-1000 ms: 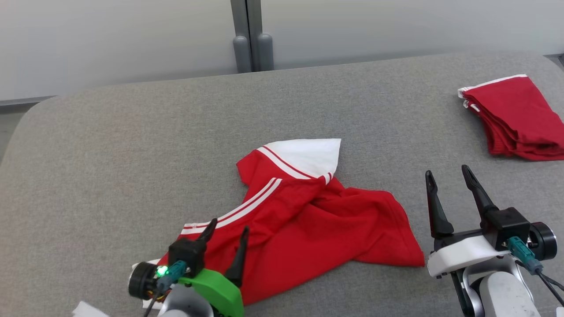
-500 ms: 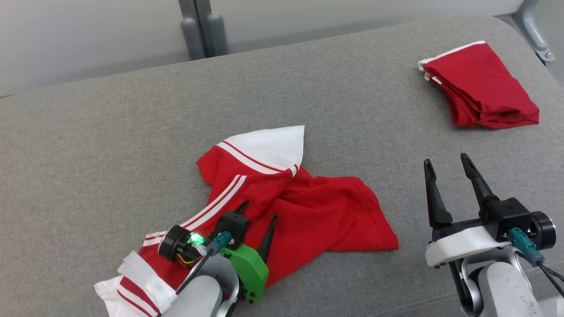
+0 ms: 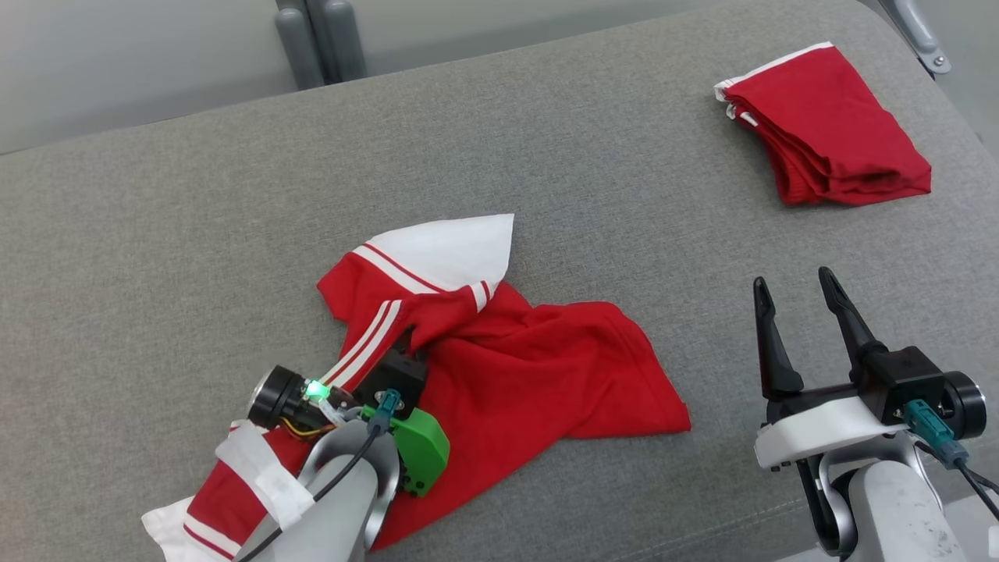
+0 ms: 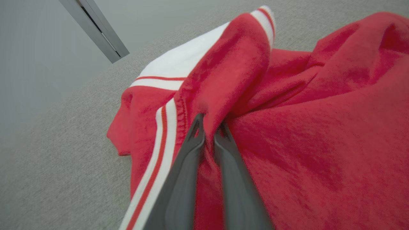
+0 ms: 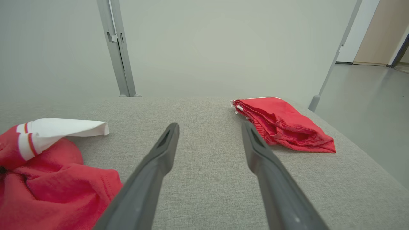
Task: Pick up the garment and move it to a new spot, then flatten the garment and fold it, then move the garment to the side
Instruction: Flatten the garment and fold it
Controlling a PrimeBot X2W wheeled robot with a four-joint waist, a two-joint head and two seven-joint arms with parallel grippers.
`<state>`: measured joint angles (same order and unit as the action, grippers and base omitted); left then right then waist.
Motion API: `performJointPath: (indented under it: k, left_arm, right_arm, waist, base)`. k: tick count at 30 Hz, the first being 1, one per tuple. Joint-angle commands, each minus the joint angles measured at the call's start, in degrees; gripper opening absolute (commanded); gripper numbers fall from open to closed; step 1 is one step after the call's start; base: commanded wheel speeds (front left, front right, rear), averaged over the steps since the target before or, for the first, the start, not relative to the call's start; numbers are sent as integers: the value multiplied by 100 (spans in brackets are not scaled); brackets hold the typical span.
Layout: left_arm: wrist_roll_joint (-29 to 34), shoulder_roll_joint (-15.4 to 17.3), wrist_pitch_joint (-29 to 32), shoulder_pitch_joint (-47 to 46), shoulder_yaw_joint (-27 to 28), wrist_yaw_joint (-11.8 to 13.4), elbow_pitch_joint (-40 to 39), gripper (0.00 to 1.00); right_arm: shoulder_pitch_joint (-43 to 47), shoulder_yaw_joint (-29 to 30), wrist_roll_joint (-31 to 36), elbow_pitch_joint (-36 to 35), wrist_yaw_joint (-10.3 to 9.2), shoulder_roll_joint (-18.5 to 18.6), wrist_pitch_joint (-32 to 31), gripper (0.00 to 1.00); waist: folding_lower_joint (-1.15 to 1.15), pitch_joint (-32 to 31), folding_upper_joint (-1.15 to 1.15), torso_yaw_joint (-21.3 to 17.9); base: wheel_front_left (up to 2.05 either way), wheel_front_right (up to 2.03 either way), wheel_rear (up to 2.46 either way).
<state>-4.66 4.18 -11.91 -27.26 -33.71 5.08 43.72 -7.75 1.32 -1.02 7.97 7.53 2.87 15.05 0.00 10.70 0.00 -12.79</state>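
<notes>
The garment [image 3: 507,382] is a crumpled red shirt with white stripes and a white panel, lying at the middle of the grey padded table [image 3: 195,234]. In the left wrist view my left gripper [image 4: 209,123] is pinched shut on a raised fold of the garment [image 4: 303,134], right beside the striped seam. In the head view a fold of red cloth covers its fingertips. My right gripper [image 3: 792,282] hangs open above bare table to the right of the garment, with nothing between its fingers [image 5: 159,159].
A folded red garment [image 3: 827,129] lies at the far right of the table, and appears ahead and to the right in the right wrist view [image 5: 284,126]. Grey posts [image 3: 312,39] rise behind the far edge. The table's rounded right corner is close to the folded pile.
The head camera has turned, shifting the whole picture. My left gripper pushed forward into the garment and went from open to pinched on a fold. The right gripper stayed open.
</notes>
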Motion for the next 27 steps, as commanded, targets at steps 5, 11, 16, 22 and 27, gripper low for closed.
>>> performJointPath:
  k: [5,11,16,22,27]
  left_arm:
    - [-133,-16,-271,-329,145,93,-231,0]
    - [-272,188,-325,-790,439,135,-671,0]
    - [-339,497,-328,-1463,749,161,-701,0]
    - [-464,847,-296,-2231,1149,312,-376,0]
    - [-509,1069,-306,-2673,1361,421,52,0]
  right_arm:
    - [-3,11,-43,4,-7,5,17,100]
    - [-19,-43,-50,-13,-8,5,18,100]
    - [-151,-163,-80,-45,-7,6,18,100]
    - [-334,-227,-150,-69,-8,5,18,100]
    - [-461,-249,-239,-128,-8,3,18,100]
  waist:
    - [0,-60,0,151]
    - [0,-14,0,196]
    - [0,191,0,56]
    - [0,620,0,-260]
    - [0,991,0,-529]
  base:
    - [0,0,0]
    - [0,0,0]
    - [0,0,0]
    - [0,0,0]
    - [0,0,0]
